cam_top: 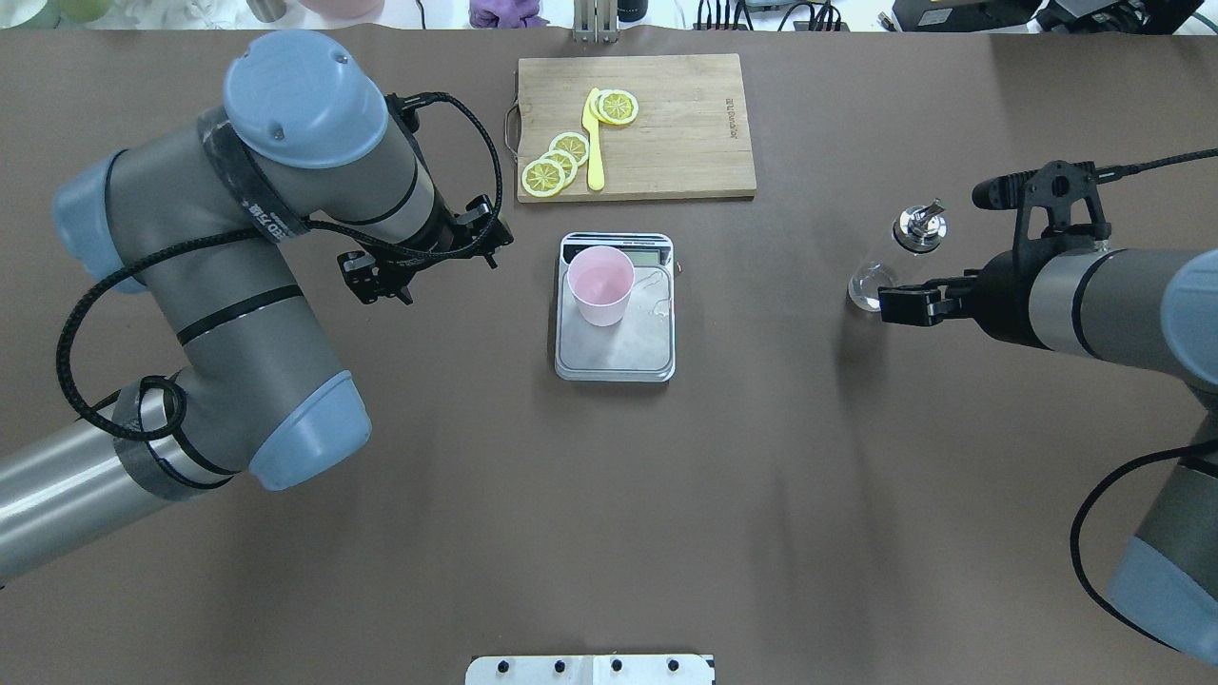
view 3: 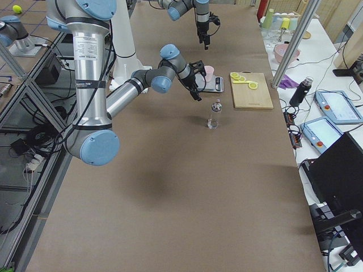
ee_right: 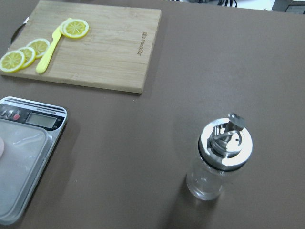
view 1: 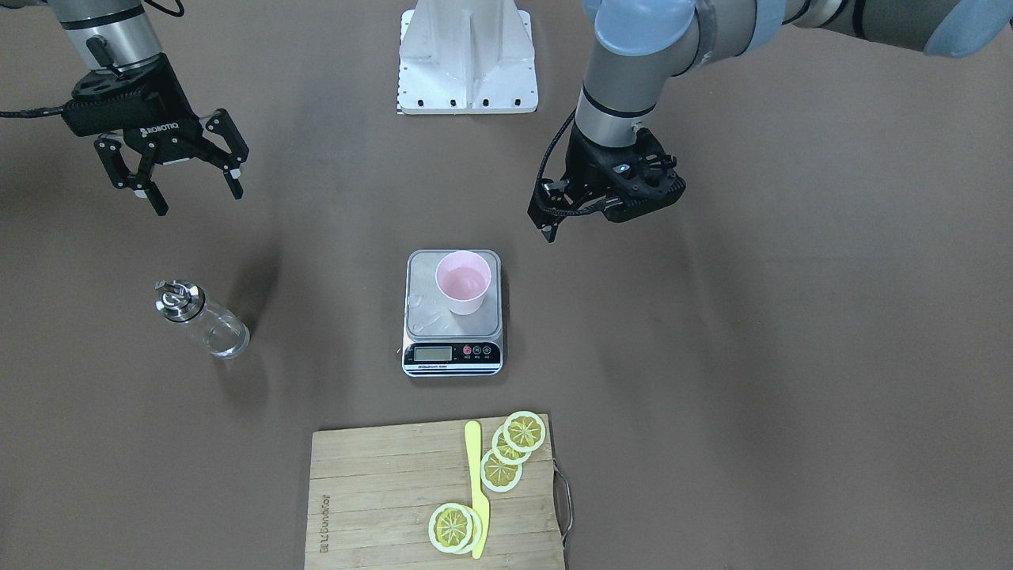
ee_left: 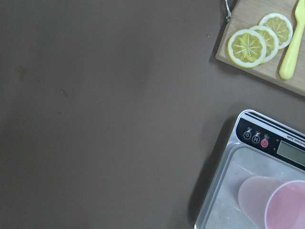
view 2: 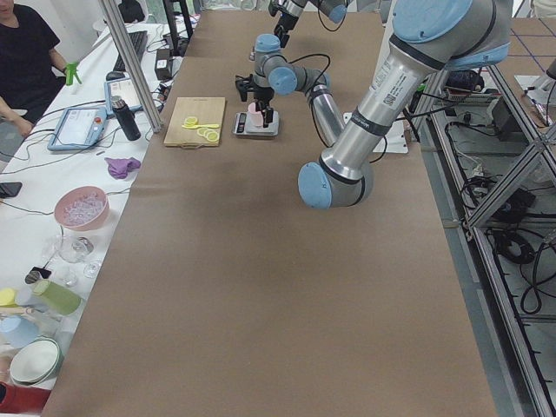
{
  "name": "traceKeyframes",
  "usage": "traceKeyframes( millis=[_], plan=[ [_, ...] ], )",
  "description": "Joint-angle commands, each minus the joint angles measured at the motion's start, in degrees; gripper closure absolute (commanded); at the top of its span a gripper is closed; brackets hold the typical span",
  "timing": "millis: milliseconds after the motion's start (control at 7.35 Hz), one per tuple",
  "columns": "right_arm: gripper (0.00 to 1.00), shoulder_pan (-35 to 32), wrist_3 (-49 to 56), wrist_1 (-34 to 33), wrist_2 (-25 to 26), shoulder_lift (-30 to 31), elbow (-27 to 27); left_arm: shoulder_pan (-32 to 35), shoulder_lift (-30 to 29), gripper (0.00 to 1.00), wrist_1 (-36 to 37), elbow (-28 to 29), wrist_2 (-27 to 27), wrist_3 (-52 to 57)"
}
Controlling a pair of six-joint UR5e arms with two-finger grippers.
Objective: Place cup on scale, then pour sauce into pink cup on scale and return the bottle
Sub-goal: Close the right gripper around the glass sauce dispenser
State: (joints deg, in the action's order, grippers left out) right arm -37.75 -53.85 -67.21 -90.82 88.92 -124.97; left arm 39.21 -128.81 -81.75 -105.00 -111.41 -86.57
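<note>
The pale pink cup (view 1: 464, 281) stands upright on the silver scale (view 1: 427, 313) at the table's middle, toward the platform's back corner; both show in the overhead view, cup (cam_top: 600, 284) on scale (cam_top: 628, 354). The clear glass bottle (view 1: 199, 318) with a silver pourer cap stands upright on the table, apart from the scale. My right gripper (view 1: 199, 202) is open and empty, raised behind the bottle; the right wrist view looks down on the bottle (ee_right: 220, 160). My left gripper (view 1: 589, 218) is open and empty, raised beside the scale; its wrist view shows the cup (ee_left: 276, 202).
A wooden cutting board (view 1: 380, 491) with lemon slices (view 1: 514, 447) and a yellow plastic knife (view 1: 477, 491) lies beyond the scale on the far side from the robot. The white robot base (view 1: 467, 59) stands behind the scale.
</note>
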Motion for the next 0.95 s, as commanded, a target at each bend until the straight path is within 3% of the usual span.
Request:
traceKeyframes(
  millis=[0, 408, 544, 816],
  plan=[
    [0.01, 1.01, 3.20, 2.26, 5.21, 2.38, 2.79, -0.01, 0.05, 0.01, -0.25, 0.15, 0.06, 0.00],
    [0.01, 1.45, 4.35, 2.61, 6.79, 2.22, 5.26, -0.10, 0.14, 0.02, -2.09, 1.29, 1.11, 0.00],
    [0.01, 1.98, 4.88, 5.57, 7.58, 2.22, 8.66, -0.10, 0.14, 0.02, -2.10, 1.29, 1.11, 0.00],
    [0.01, 2.77, 4.89, 18.80, 9.24, 3.18, 16.39, -0.10, 0.14, 0.02, -2.18, 1.73, 1.11, 0.00]
  ],
)
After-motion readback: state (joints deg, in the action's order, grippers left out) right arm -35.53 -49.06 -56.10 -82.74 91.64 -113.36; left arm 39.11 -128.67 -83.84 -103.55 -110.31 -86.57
